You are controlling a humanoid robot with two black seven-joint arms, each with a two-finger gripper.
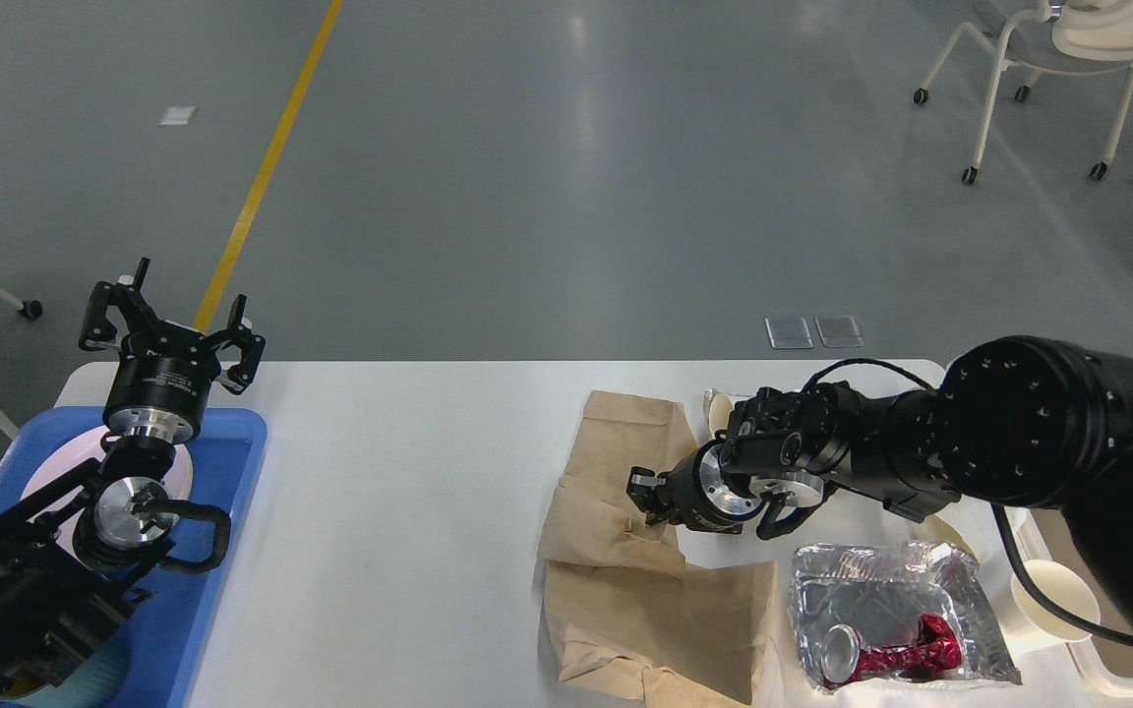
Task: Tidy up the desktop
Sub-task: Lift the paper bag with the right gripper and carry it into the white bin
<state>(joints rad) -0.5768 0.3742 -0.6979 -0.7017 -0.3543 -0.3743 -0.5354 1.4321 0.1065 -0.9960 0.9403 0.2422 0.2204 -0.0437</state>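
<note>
Left gripper (171,317) fingers spread wide, gripping nothing, raised over the far end of the blue tray (222,551) at the desktop's (399,511) left edge. Right gripper (647,492) low over the desktop's right half, fingertips on the crumpled brown paper bag (626,551); too dark to tell if they pinch it. Foil tray (896,610) with crushed red can (886,651) sits behind those fingers, toward me; paper cup (1053,595) beyond it.

1. The right gripper (647,497) presses low on a crumpled brown paper bag (640,580) on the white desktop (409,511).
2. The left gripper (168,329), fingers spread, hangs above a blue tray (222,551).
3. A crushed red can (881,651) lies in a foil tray (960,575).
</note>
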